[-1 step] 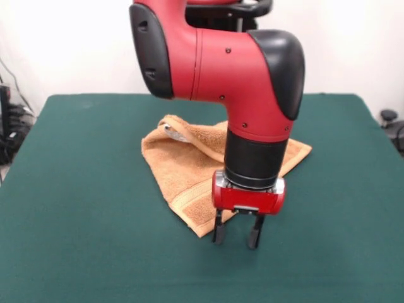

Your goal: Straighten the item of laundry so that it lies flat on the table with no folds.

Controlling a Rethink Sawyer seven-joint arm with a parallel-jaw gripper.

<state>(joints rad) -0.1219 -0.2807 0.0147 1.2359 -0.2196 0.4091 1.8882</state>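
Observation:
The item of laundry [183, 165], an orange-tan terry towel, lies folded over itself on the dark green table [82, 208], forming a rough triangle whose point faces the front. A rolled fold with a small white tag [168, 128] runs across its back left corner. A woven band shows near the front point. The red and black arm comes down over the towel's right half and hides part of it. My gripper [237, 232] hangs just right of the towel's front point, its two black fingers [219, 231] apart and nothing between them; whether they touch the table is unclear.
Green tabletop stretches to the left, right and front of the towel. Cables and dark equipment [11, 126] sit past the table's left edge, and a small dark object [388, 117] sits beyond the right edge.

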